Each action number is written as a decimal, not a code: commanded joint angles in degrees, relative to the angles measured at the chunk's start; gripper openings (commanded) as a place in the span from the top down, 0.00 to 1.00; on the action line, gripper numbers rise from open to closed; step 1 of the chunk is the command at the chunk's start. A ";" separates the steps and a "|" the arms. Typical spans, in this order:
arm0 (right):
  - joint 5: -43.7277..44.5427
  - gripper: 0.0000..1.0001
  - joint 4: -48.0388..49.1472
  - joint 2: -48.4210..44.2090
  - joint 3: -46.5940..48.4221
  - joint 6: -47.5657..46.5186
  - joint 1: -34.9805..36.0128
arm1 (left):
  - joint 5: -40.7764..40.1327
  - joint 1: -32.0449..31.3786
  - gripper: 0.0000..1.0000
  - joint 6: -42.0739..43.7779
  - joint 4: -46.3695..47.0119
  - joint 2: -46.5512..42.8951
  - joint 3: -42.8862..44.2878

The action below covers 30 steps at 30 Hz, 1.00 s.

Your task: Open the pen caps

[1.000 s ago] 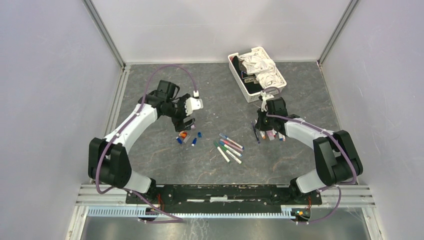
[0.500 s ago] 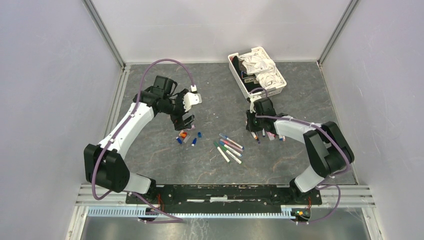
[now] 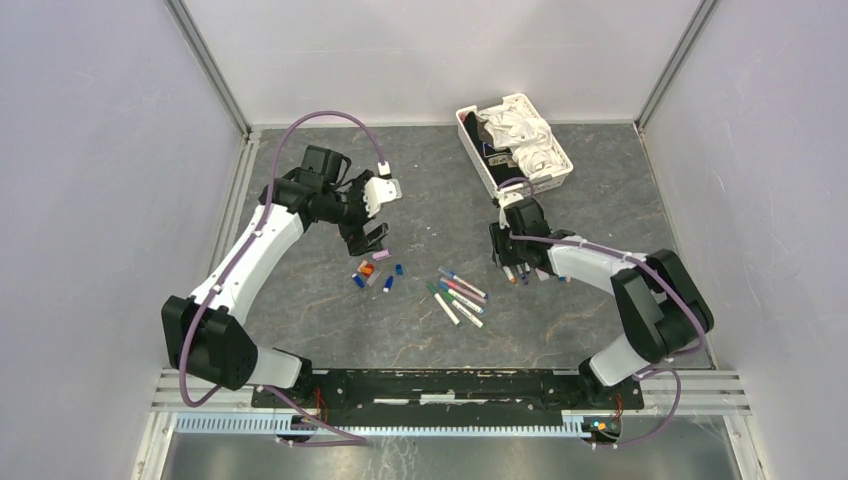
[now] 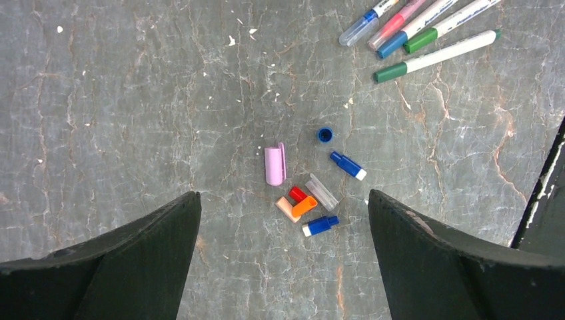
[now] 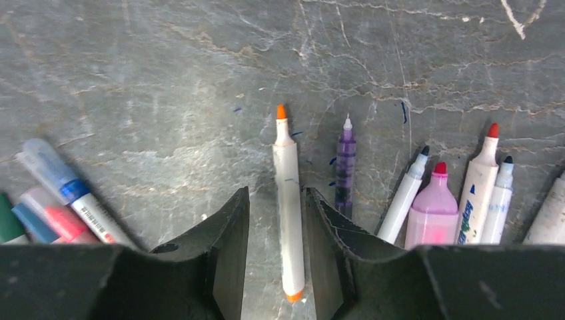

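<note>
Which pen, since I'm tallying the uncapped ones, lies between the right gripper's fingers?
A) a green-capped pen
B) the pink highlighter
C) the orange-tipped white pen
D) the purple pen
C: the right wrist view shows the orange-tipped white pen, uncapped, lying between the parted fingers of the right gripper, while the purple pen lies just outside them.

A dark grey, marble-veined desk (image 3: 430, 190) stands enclosed by plain pale grey walls (image 3: 450, 60), with aluminium rails (image 3: 208, 65) up both back corners.

Pen caps (image 4: 274, 165) are pink, blue, orange, red; the table (image 4: 133, 100) veined grey.
</note>
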 commanded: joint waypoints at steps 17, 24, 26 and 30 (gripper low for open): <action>1.37 0.65 -2.32 -7.61 0.77 2.16 28.00 | -2.77 -0.15 0.00 -5.02 -3.03 -2.84 10.63; 2.51 0.69 -2.36 -2.10 2.25 2.43 32.35 | -2.68 0.02 0.00 -4.63 -3.89 -3.08 10.40; 2.90 0.70 -2.86 -0.58 2.91 2.46 32.65 | -3.12 0.03 0.00 -4.65 -3.96 -2.83 10.35; 4.11 0.70 -3.85 0.54 3.74 2.42 33.00 | -3.33 0.11 0.00 -4.34 -4.52 -2.52 10.38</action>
